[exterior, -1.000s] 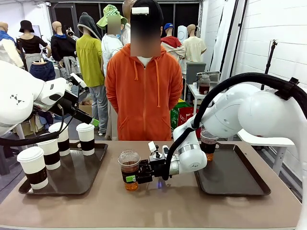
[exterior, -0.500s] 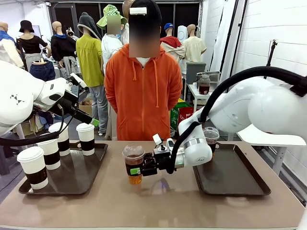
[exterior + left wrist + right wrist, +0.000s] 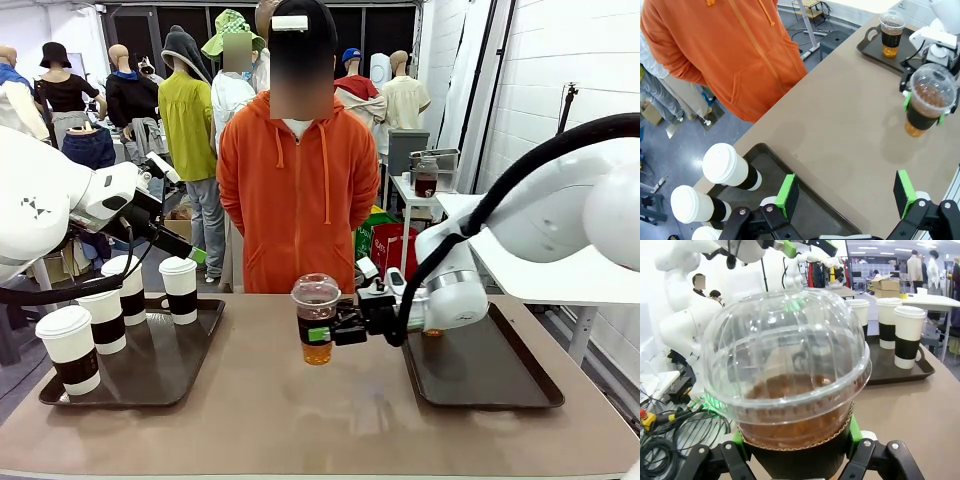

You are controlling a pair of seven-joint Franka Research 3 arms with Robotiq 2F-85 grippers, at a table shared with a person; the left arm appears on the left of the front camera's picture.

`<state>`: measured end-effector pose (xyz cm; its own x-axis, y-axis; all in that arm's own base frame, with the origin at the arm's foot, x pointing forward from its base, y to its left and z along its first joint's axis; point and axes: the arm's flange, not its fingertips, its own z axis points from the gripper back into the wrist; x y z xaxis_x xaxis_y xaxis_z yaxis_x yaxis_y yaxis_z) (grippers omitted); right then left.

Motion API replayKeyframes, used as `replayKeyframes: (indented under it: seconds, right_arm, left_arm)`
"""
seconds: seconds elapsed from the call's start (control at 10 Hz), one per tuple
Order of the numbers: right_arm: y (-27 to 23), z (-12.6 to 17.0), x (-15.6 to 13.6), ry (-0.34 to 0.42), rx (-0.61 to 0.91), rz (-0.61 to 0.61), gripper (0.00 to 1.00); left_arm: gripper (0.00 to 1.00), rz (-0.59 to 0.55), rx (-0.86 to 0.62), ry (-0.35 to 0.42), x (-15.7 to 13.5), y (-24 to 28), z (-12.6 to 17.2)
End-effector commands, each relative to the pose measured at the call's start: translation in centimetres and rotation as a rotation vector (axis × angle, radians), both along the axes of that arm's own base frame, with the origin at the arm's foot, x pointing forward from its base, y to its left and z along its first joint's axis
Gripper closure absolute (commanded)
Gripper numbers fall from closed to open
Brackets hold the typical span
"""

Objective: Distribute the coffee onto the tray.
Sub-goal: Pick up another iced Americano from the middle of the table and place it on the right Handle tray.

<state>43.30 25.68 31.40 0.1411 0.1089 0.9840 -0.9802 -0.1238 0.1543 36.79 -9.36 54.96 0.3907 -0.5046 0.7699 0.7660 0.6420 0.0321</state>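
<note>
1. Carrying a clear dome-lidded cup (image 3: 317, 325) of brown drink, the right gripper (image 3: 330, 327) has its green pads clamped on the dark sleeve around the cup's middle, and the cup hangs clear of the table (image 3: 330, 420), upright, over the bare stretch between the two trays.

2. Look down the right wrist view and the dome lid (image 3: 785, 350) looms right above the jaws; the grip sits low on the sleeve, one pad on each side.

3. The left gripper (image 3: 845, 192) hovers with its jaws spread wide and nothing between them, above the near edge of the left tray (image 3: 150, 375). That tray carries four white lidded paper cups (image 3: 180, 290) with dark bands.

4. The second clear cup (image 3: 891, 32) stands on the right tray (image 3: 490, 370), near its far handle end, seen from the left wrist.

5. The person in the orange hoodie (image 3: 298, 190) stands at the far edge, behind the carried cup; the hands cannot be made out.

6. My read: this is the transport step, one iced coffee in mid-air. Whether it is bound for the left tray or the right one, I cannot tell.

7. The next move calls for keeping the cup level, lowering it onto open tray floor apart from its neighbours, then opening the jaws only once the base rests flat. A tilt could slop the drink.
</note>
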Motion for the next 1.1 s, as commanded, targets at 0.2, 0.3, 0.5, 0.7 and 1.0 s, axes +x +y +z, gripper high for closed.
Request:
replayKeyframes:
  seconds: [0.2,0.3,0.5,0.7,1.0]
  right_arm:
    - [-8.1,3.0,-3.1,0.001,-0.01,-0.034,0.17]
    - [-10.2,3.1,-3.3,0.005,-0.008,-0.055,0.17]
    - [-14.4,3.0,-2.6,0.013,-0.01,-0.093,0.17]
    - [-17.5,2.4,-1.5,0.007,-0.021,-0.098,0.17]
    - [-20.9,1.1,0.3,0.01,-0.043,-0.121,0.17]
  left_arm:
    - [0.0,-0.004,-0.01,0.003,0.1,0.2,-0.2]
    - [0.0,-0.004,-0.01,0.003,0.1,0.2,-0.2]
    - [0.0,-0.004,-0.01,0.003,0.1,0.2,-0.2]
    - [0.0,-0.004,-0.01,0.003,0.1,0.2,-0.2]
    - [0.0,-0.004,-0.01,0.003,0.1,0.2,-0.2]
